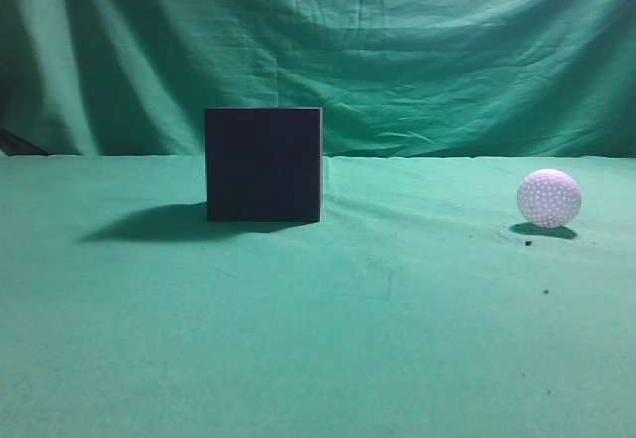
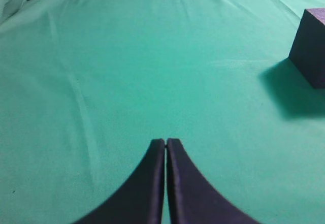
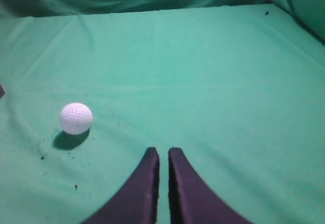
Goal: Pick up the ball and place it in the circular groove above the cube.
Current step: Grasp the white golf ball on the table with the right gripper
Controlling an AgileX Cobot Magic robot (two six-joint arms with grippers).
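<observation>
Dim, soft focus; shadows falling leftward.

No legible text, labels, brands, numbers or signs in any view. The cube (image 1: pixel 263 165) shows plain dark faces, unmarked. The ball (image 1: pixel 549 199), at about 3 o'clock from the cube in the exterior view, shows dimples only, no print. The green cloth (image 1: pixel 318 339) is bare of writing.
</observation>
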